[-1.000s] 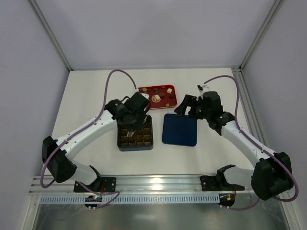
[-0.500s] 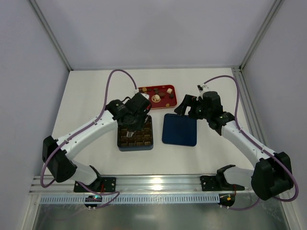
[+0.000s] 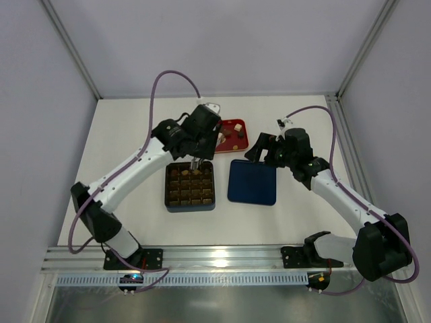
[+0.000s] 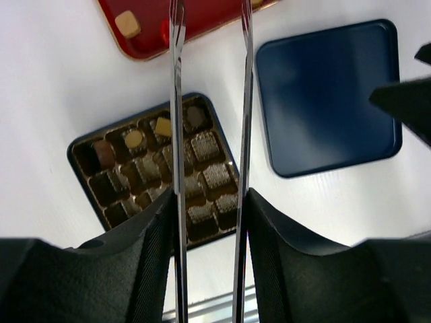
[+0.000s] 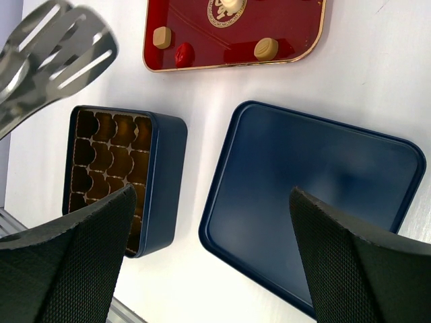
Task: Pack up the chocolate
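Left gripper (image 4: 211, 20): blades spread, nothing between them, above the far edge of the box (image 4: 79, 149).
Right gripper (image 5: 212, 195): spread wide, empty, over the lid (image 5: 310, 168).
Chocolate (image 4: 135, 139): some seated in the box, several lying on the tray (image 5: 202, 30).
Next pick: one piece should be straddled squarely, pinched lightly and lowered into an unfilled cell.

1 box (image 3: 190, 207), 1 lid (image 3: 252, 182), 1 red tray (image 5: 289, 23); choc pcs (image 5: 266, 47) count unclear.

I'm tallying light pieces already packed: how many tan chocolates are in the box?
2: a tan round and a tan cube, side by side in the box row nearest the red tray. The left gripper has its fingers across the box, so others may be hidden.
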`<state>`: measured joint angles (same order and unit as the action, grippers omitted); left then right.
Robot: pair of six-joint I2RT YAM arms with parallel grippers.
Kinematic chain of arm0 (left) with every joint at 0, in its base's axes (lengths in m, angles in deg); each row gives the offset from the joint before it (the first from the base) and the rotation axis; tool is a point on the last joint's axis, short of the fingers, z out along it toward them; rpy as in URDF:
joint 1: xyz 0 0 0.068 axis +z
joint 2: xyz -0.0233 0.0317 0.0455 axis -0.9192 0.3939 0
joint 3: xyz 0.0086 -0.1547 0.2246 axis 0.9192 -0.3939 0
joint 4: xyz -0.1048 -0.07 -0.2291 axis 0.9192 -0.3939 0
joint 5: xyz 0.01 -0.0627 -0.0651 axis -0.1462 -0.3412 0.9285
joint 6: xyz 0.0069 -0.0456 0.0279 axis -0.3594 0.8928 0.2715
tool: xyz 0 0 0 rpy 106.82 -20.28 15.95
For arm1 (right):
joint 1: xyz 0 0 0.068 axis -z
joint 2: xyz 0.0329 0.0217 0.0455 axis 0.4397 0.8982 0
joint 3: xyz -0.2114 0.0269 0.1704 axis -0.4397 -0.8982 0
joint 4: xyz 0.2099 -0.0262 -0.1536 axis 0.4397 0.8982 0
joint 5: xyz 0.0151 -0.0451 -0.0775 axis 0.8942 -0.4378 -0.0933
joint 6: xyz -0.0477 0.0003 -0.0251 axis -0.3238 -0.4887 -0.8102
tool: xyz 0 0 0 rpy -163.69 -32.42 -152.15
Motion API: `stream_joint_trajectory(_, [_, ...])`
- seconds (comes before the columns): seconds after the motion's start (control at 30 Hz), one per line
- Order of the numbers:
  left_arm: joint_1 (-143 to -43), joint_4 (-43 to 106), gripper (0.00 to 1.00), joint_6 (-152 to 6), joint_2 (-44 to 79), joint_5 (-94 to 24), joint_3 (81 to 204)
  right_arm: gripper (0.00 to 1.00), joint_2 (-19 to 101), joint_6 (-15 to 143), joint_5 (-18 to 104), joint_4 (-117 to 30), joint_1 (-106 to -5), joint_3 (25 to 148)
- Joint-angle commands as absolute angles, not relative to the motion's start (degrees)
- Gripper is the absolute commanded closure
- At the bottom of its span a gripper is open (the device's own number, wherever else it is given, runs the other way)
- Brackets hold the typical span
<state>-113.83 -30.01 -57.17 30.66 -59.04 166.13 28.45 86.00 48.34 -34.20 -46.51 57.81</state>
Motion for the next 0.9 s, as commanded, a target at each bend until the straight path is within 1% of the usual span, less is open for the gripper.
stream_joint_trajectory(0.0, [-111.81, -26.82, 0.55, -59.8, 37.67, -60.5, 171.81, 0.06, 27.92, 85.64, 48.63, -35.72, -46.65, 58.55])
stream_joint_trajectory(0.03, [-111.28, -26.65, 0.52, -60.06, 41.08, -60.41, 173.31, 0.05, 27.83, 85.55, 48.63, -35.64, -46.65, 58.63])
stream_joint_trajectory(0.13, [-109.61, -26.64, 0.52, -60.86, 48.29, -60.14, 181.47, 0.05, 27.22, 85.38, 48.72, -35.02, -46.65, 58.81])
stream_joint_trajectory(0.2, [-109.08, -26.91, 0.5, -61.38, 51.74, -60.23, 184.56, 0.05, 26.78, 85.03, 48.72, -34.49, -46.65, 58.9])
stream_joint_trajectory(0.37, [-108.2, -28.4, 0.5, -61.12, 61.14, -60.5, 192.3, 0.05, 25.9, 84.67, 48.72, -33.61, -46.65, 58.9])
stream_joint_trajectory(0.57, [-108.02, -28.67, 0.52, -59.98, 64.75, -61.11, 193.45, 0.06, 24.76, 84.5, 48.63, -33.26, -46.65, 58.28])
stream_joint_trajectory(0.87, [-108.02, -29.11, 0.55, -59.54, 65.46, -60.94, 191.87, 0.06, 24.93, 84.67, 48.9, -33.79, -46.65, 57.84])
